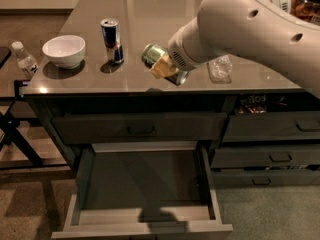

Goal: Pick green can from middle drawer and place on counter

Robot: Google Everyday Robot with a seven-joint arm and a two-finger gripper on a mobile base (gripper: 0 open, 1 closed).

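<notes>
The gripper (162, 67) hangs over the front strip of the counter (150, 9), not far in from the edge, its tan fingers (159, 70) pinching the green can (151, 54), which is tilted with one silver end pointing down to the right. The can is clear of the countertop. To its left stands a blue-and-silver can (111, 40), upright, and further left a white bowl (64, 50), with its white inside showing. A crumpled clear plastic piece (220, 69) sits just right of the gripper, under the big white arm (250, 29). A stretch of bare glossy surface runs back behind the cans. Below, the middle drawer (145, 184) is pulled well out, its flat grey floor in plain sight. The upper right-hand drawer (272, 126) is ajar with snack packets (255, 103) inside. A small water bottle (25, 59) stands off the counter's left end.
</notes>
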